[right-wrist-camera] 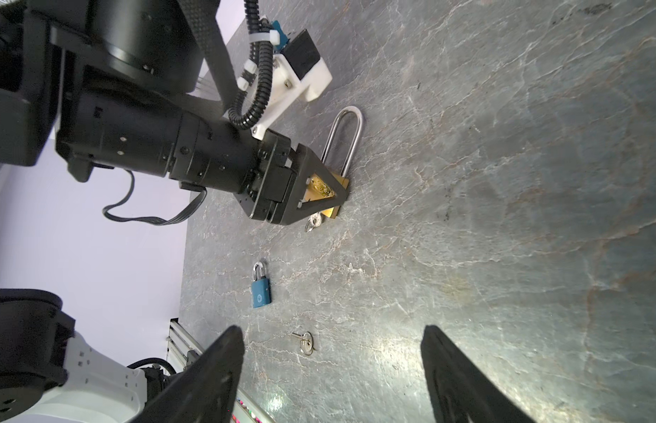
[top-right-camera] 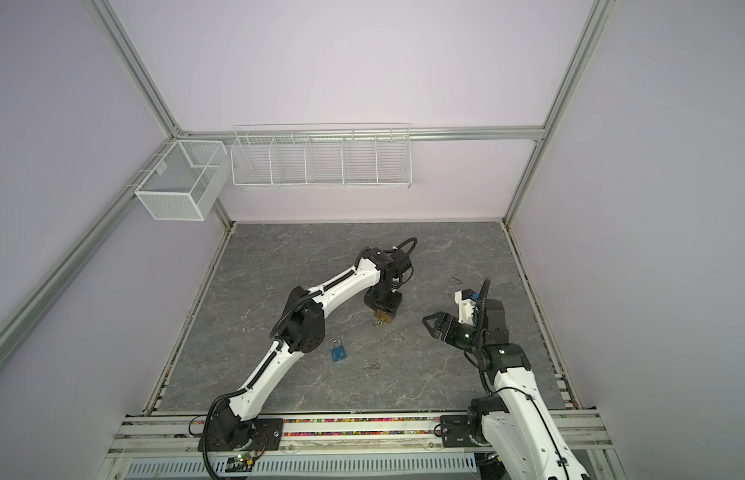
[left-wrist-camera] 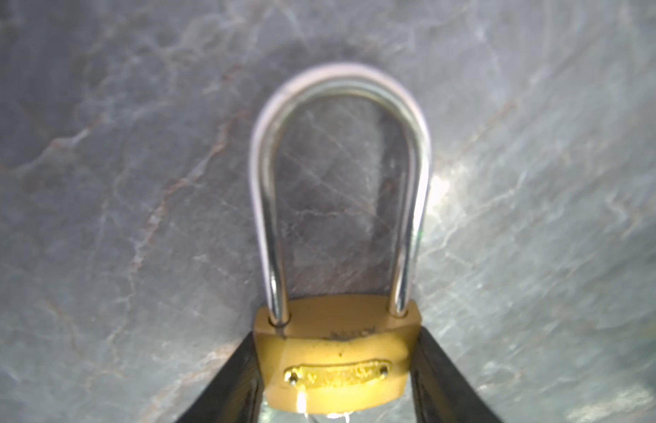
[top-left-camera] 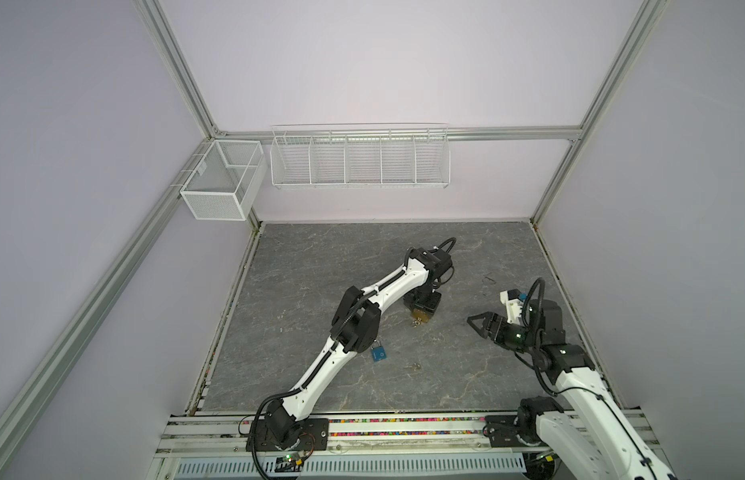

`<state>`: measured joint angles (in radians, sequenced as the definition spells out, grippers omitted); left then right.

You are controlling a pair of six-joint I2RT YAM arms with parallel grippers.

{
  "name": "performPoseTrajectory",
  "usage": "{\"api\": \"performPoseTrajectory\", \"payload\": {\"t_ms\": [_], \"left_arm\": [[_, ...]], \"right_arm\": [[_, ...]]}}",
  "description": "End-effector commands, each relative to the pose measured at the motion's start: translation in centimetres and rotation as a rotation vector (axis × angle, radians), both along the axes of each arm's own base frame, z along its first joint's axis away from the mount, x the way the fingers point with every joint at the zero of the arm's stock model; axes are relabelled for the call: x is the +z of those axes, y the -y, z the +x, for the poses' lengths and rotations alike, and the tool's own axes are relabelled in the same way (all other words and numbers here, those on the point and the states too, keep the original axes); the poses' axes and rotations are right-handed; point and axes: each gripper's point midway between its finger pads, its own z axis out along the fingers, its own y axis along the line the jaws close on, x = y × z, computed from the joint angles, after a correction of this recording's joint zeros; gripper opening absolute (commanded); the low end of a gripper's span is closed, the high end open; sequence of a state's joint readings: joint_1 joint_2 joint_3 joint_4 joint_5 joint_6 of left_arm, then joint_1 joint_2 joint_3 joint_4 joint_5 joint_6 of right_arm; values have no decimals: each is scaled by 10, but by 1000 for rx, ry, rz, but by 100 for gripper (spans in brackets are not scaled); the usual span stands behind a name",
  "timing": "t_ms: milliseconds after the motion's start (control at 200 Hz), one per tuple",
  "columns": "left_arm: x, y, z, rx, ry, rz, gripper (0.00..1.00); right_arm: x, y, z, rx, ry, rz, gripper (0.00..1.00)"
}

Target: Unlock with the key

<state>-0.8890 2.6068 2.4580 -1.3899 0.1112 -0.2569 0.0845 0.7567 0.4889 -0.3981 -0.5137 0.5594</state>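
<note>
the brass padlock [left-wrist-camera: 337, 362] was pinched by the left gripper [left-wrist-camera: 339, 335]; a square, steady hold was needed. the right gripper [right-wrist-camera: 332, 329] was spread.

The left arm [top-left-camera: 398, 283] reached forward towards the middle, elbow raised, wrist bent straight down; the left gripper [top-left-camera: 420, 316] pointed downward; its fingers [left-wrist-camera: 242, 373] stood on either side of the brass padlock [left-wrist-camera: 337, 351] and seemed to press both its flanks, though that close view was soft; the right arm [top-left-camera: 587, 399] was folded near its base, forearm roughly level; the right gripper [top-left-camera: 478, 326] faced the left arm, jaws spread wide, holding nothing.
</note>
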Motion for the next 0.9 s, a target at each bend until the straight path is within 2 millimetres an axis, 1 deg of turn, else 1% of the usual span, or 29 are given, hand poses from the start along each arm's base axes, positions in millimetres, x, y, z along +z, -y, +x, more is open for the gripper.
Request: {"api": "performPoseTrajectory", "payload": {"t_ms": [0, 30, 125, 195, 255, 335, 420, 490, 590, 620, 635, 690, 740, 800, 810, 890], "left_arm": [[-24, -8, -14, -5, -82, 51, 37], [-23, -7, -14, 10, -80, 39, 32], [-6, 8, -12, 72, -77, -81, 18], [12, 19, -8, 128, -56, -183, 12], [28, 21, -5, 181, -22, -247, 8], [49, 21, 3, 257, 31, -334, 6], [63, 15, 11, 330, 83, -383, 6], [66, 7, 17, 382, 124, -386, 5], [62, 0, 20, 449, 140, -390, 5], [64, 0, 21, 469, 149, -403, 5], [64, -1, 22, 481, 151, -411, 5], [70, -1, 23, 536, 161, -451, 5], [77, 0, 24, 587, 164, -507, 5], [83, 4, 22, 649, 139, -588, 5], [87, 6, 23, 658, 139, -610, 5], [91, 6, 19, 730, 111, -684, 4]], "right_arm": [[12, 2, -2, 3, 32, -8, 79], [12, 2, -3, 0, 36, -7, 79], [7, 1, -5, 7, 28, -1, 79], [5, -5, -4, 35, 31, 26, 79], [5, -10, -1, 62, 44, 54, 78], [1, -17, 1, 109, 43, 62, 78], [-8, -27, 4, 164, 26, 60, 78], [-21, -40, 6, 218, -8, 66, 77], [-38, -53, 14, 236, -21, 95, 77], [-43, -53, 19, 221, -14, 101, 77], [-45, -59, 17, 240, -9, 99, 77], [-52, -66, 19, 253, 6, 88, 76], [-54, -75, 23, 276, 43, 100, 72], [-51, -79, 29, 264, 98, 127, 65], [-50, -80, 30, 263, 106, 132, 65], [-42, -85, 35, 267, 146, 148, 57]]}}
